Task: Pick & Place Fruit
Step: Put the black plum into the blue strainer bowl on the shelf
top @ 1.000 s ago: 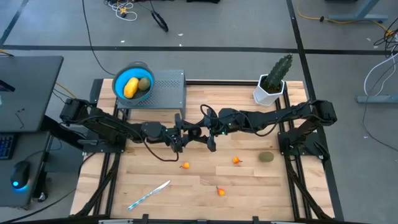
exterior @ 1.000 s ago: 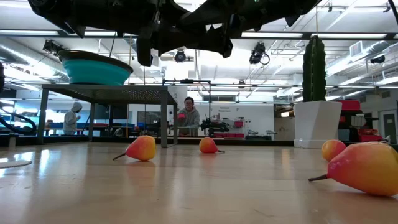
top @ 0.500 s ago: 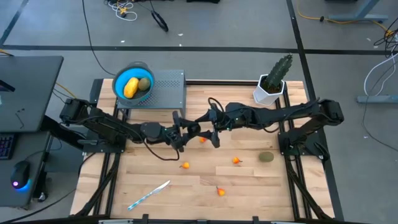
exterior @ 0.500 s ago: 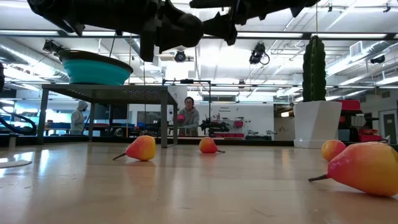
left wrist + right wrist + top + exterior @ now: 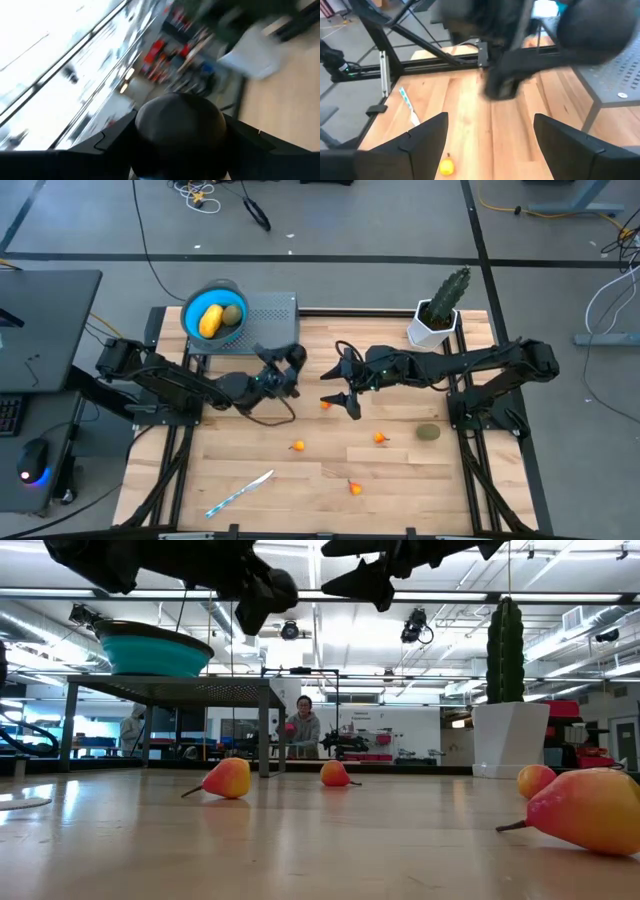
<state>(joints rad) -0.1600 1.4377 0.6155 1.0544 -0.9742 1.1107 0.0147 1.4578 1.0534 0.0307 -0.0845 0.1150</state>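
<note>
1. The left pincer (image 5: pixel 289 362) is closed partway on a small black ball (image 5: pixel 180 127), its fingers set either side of it. It hangs off the table, just beside the grey stand (image 5: pixel 272 320) that carries the blue bowl (image 5: pixel 187 310).
2. The right pincer (image 5: pixel 341 389) is spread wide with nothing in it. It sits farther from the bowl than the left one, above the middle of the table (image 5: pixel 450 480).
3. The bowl already holds the yellow-orange oblong (image 5: pixel 210 320) and one olive oval (image 5: pixel 233 314), touching each other.
4. Loose fruit lies well away from the bowl. One orange-red piece (image 5: pixel 325 405) is right under the right pincer, and three more (image 5: pixel 297 446) (image 5: pixel 380 438) (image 5: pixel 354 488) lie farther out. A second olive oval (image 5: pixel 428 433) is the farthest of all.
5. The step in hand looks like carrying the ball to the bowl. The next move calls for raising it clear of the rim and centring it over the bowl — only then letting go.
6. The right pincer seems best placed for the piece beneath it — a low, narrow grip on something that small.
</note>
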